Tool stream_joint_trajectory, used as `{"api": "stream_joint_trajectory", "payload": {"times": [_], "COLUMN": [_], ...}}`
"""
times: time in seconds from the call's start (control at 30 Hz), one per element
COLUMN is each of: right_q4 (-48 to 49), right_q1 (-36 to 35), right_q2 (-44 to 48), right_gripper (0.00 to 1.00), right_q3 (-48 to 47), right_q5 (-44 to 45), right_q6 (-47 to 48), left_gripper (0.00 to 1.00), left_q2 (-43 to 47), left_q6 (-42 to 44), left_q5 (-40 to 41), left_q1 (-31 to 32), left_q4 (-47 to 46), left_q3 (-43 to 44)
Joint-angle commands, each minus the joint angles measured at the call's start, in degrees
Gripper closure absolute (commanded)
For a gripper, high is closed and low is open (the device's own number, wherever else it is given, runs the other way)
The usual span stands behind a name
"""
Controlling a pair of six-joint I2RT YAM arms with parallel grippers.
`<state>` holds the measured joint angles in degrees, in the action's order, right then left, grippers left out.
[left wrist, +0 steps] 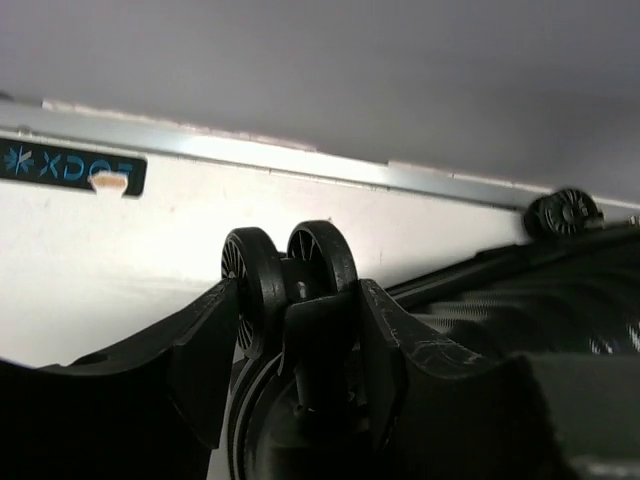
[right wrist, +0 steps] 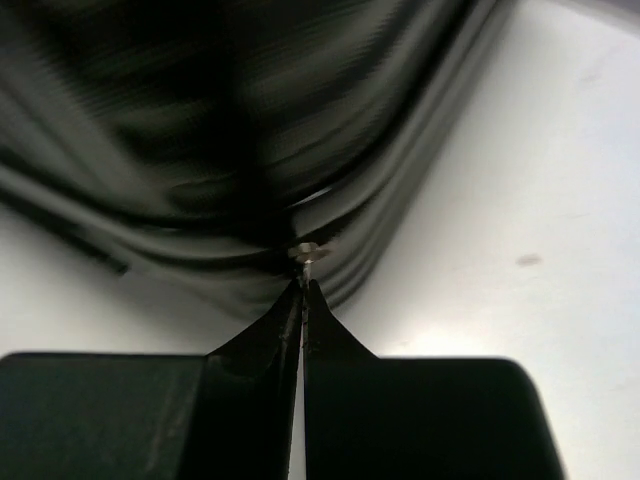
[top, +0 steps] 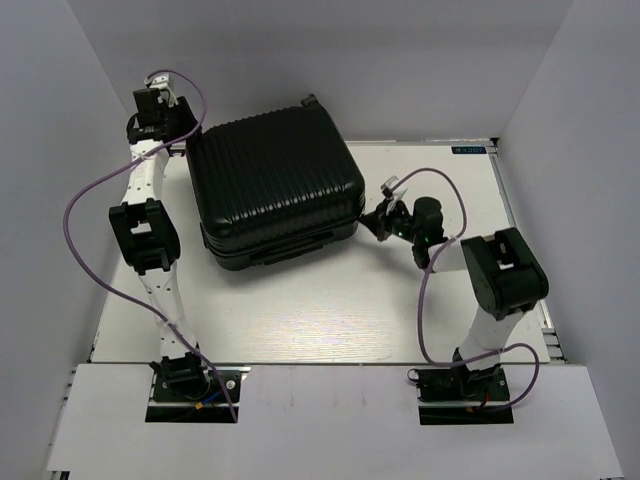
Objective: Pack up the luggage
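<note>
The luggage (top: 275, 180) is a big black ribbed suitcase lying shut on the white table, towards the back left. My left gripper (top: 178, 130) is at its back left corner. In the left wrist view its jaws (left wrist: 297, 295) sit on either side of a twin black wheel (left wrist: 320, 255) and press against it, with the ribbed shell (left wrist: 520, 300) to the right. My right gripper (top: 368, 215) is at the suitcase's right front corner. There its fingers (right wrist: 302, 288) are shut on a small metal zipper pull (right wrist: 306, 250) at the seam of the luggage (right wrist: 200, 120).
Another wheel (left wrist: 565, 212) shows at the far corner, by the table's metal back rail (left wrist: 300, 160). A blue label (top: 468, 150) marks the back right edge. White walls close in on the left, back and right. Bare tabletop (top: 330, 310) lies in front of the suitcase.
</note>
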<state>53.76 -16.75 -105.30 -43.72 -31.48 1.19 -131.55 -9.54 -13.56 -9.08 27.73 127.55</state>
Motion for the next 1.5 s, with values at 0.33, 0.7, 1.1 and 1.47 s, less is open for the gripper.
{"api": "stream_joint_trajectory", "payload": {"times": [0.33,0.7,1.1,1.47], "right_q4": [-7.4,-6.1,-6.5,-3.5], "right_q1": [-4.6,1.3,1.6,1.1], "right_q2": [4.8,-12.7,-37.2,-17.1], "right_gripper": [1.00,1.00,1.00,0.89], "right_q3": [-0.5,-22.2,-60.9,-28.3], "right_q5": [26.4,14.6,6.2,11.0], "right_q6": [-2.7,6.5,-2.1,-0.8], "left_gripper": [1.00,1.00,1.00,0.36], "left_q2": [-3.4,-5.4,-7.1,-3.4], "left_q6": [4.1,8.2,8.5,7.3], "left_q5": [-10.4,-12.0,-17.5,-20.3], "left_q1": [6.6,6.7,7.2,10.6], "left_q4": [-2.4,-2.6,-5.8,-8.5], "left_q3": [-6.5,-5.6,-6.1,-10.5]}}
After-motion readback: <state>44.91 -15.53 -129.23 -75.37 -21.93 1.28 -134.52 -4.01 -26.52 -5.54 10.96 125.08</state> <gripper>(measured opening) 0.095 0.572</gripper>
